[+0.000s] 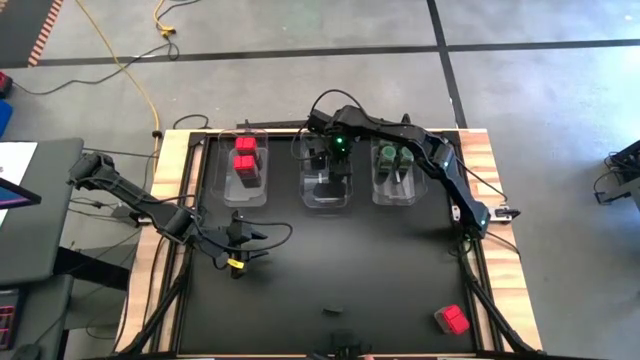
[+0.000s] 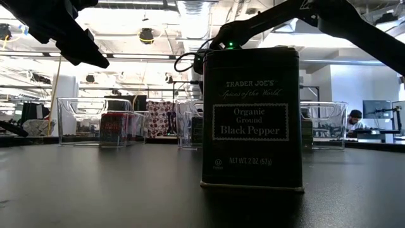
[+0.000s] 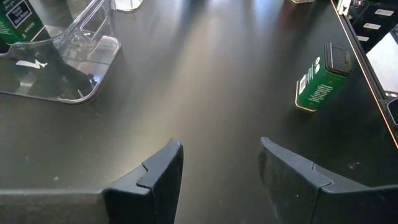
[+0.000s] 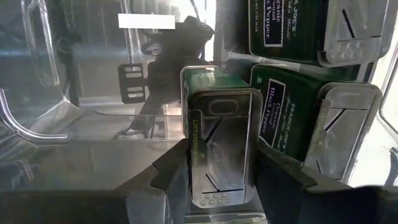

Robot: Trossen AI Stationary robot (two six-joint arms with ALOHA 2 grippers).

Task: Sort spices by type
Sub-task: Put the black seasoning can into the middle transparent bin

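A: What surrounds the right gripper [image 4: 214, 180]?
B: The clear-walled middle bin [image 1: 325, 175]. The fingers clasp a green pepper tin [image 4: 221, 146] by its sides; two like tins [image 4: 311, 118] lie just beside it.

A: And the left gripper [image 3: 217, 171]?
B: Released, fingers apart over bare black table [image 1: 350, 260], near the left bin [image 1: 245, 170] holding red-topped blocks [image 1: 245, 160].

A: What remains outside the bins?
B: A black pepper tin [image 2: 251, 117] near the front edge, which in the low view hides much of the middle bin; a red block [image 1: 452, 319] at the front right corner. The right bin's [image 1: 395, 175] green contents are hard to make out.
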